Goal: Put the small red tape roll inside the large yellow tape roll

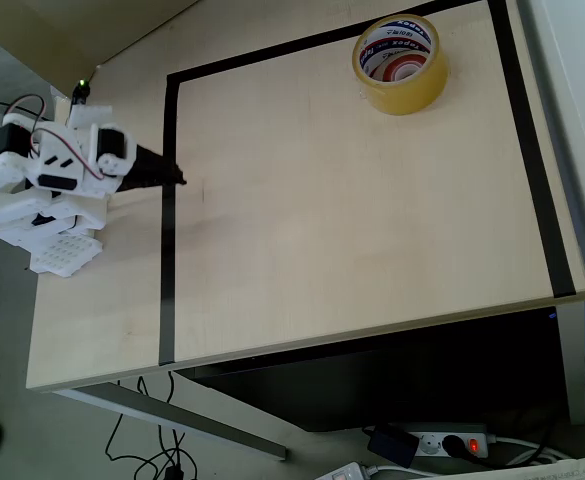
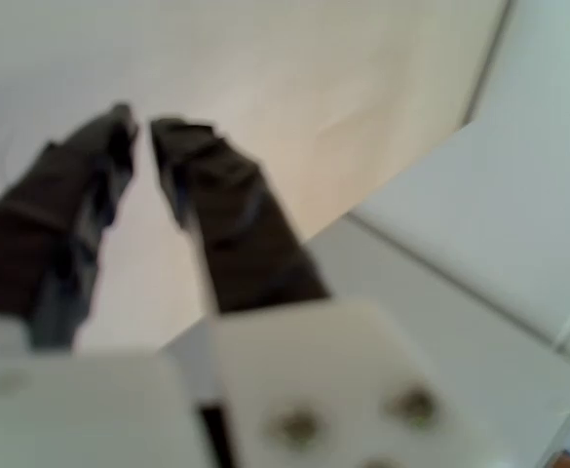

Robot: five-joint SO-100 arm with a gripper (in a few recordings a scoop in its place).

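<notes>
The large yellow tape roll (image 1: 400, 88) lies flat at the table's far right corner in the overhead view, its white core printed in red and blue. Inside its hole sits a red-orange ring, the small red tape roll (image 1: 408, 69). My gripper (image 1: 176, 180) is far to the left, at the black tape line, with the arm folded back over the table's left edge. In the blurred wrist view its dark fingers (image 2: 228, 210) leave only a narrow slit at the gripper's (image 2: 140, 129) tips, with nothing between them.
A black tape line (image 1: 168, 220) frames the work area on the light wooden table (image 1: 342, 220). The table's front edge and a power strip (image 1: 442, 442) on the floor lie below. A pale wall runs along the right side.
</notes>
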